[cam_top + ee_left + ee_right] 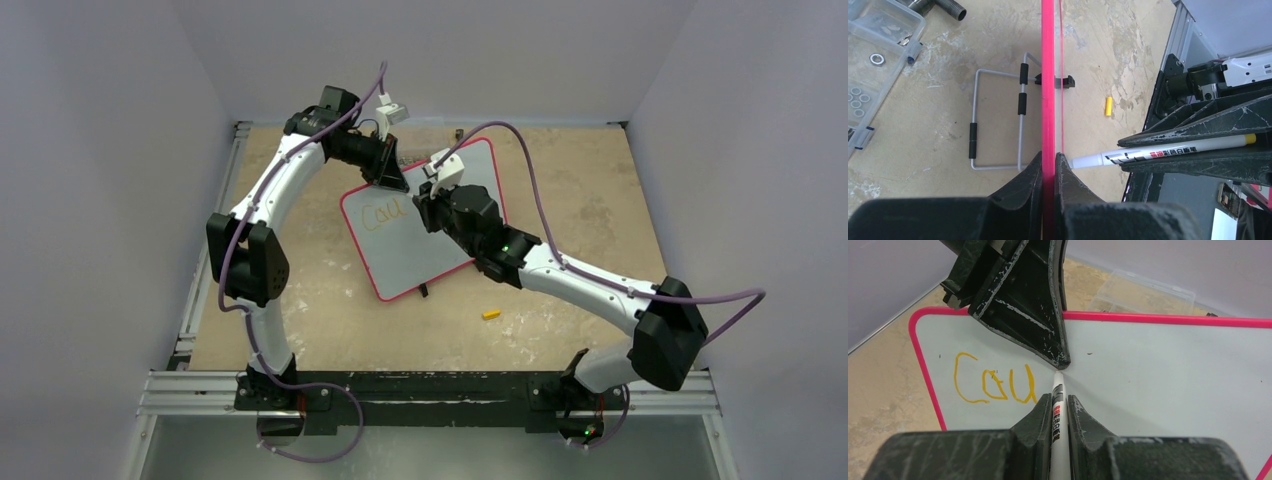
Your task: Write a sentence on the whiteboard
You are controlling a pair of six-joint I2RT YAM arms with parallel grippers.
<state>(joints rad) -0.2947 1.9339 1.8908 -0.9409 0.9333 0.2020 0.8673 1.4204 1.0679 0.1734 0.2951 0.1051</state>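
The whiteboard [1158, 370] sits mid-table, our left gripper [1048, 160] pinched shut on its top rim. Our right gripper [1059, 400] clamps the marker [1057, 390] nose-on to the face, tip just right of the sentence [993, 385], which reads only "Cou". We judge the next letter lies rightward.

The right wrist view cuts off the marker [1058, 425] below and the whiteboard [1173, 375] at right.

Overhead, wrist views close (whiteboard [420, 255] shared)
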